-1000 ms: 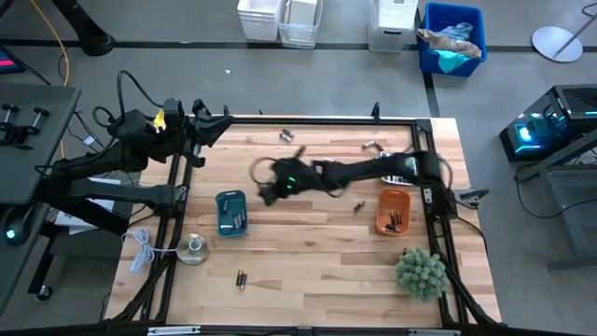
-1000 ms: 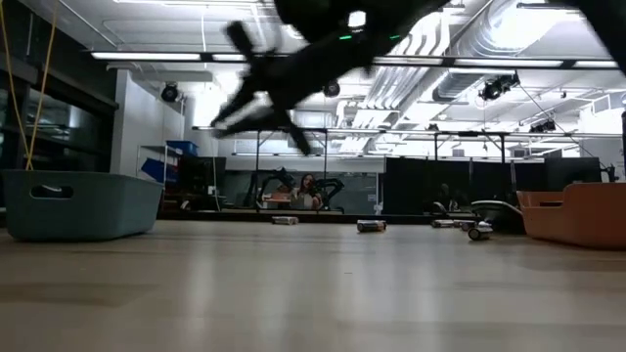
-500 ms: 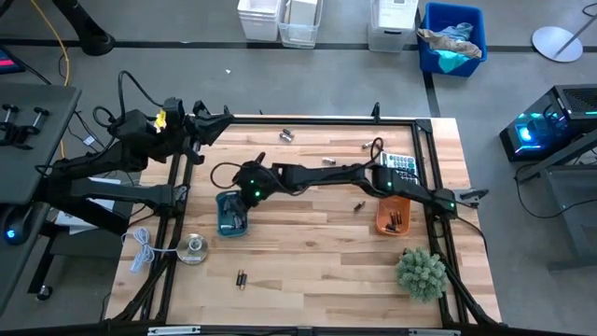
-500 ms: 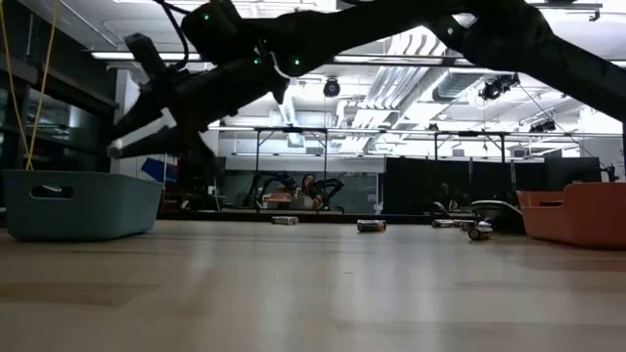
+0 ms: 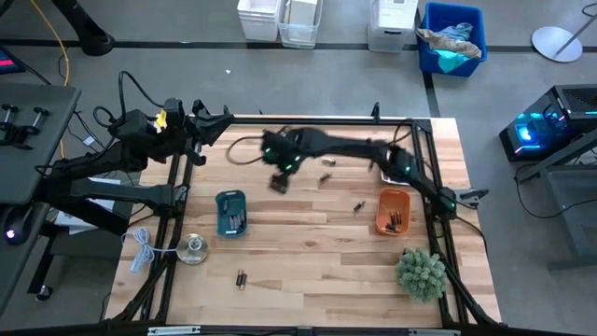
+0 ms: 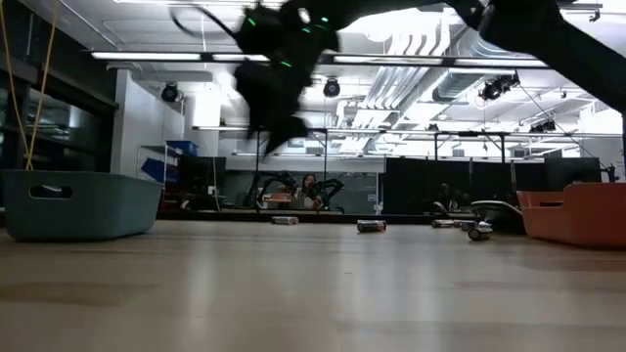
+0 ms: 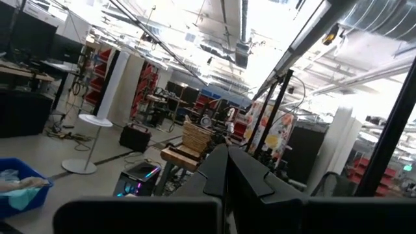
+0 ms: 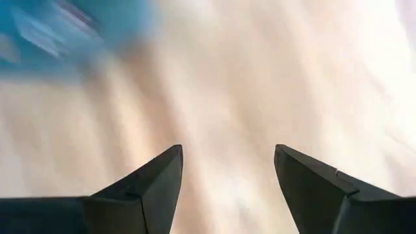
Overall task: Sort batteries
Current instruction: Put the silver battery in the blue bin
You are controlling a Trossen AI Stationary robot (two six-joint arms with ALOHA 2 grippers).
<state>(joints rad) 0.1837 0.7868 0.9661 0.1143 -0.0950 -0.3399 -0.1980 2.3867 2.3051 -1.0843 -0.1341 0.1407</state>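
Now your right hand point(image 5: 279, 182) has swung off the teal tray point(image 5: 229, 213) toward upper centre of the counter point(image 5: 308, 271) — fingers wide, empty. Batteries point(image 5: 236, 220) lie in that tray; strays point(image 5: 241, 278) remain. Left hand point(image 5: 216, 124) parked upper left, closed.

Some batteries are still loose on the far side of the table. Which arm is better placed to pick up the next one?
Probably the right. Its gripper hovers over the table with jaws open and empty, near the loose batteries. The left gripper waits shut at the table's far left corner.
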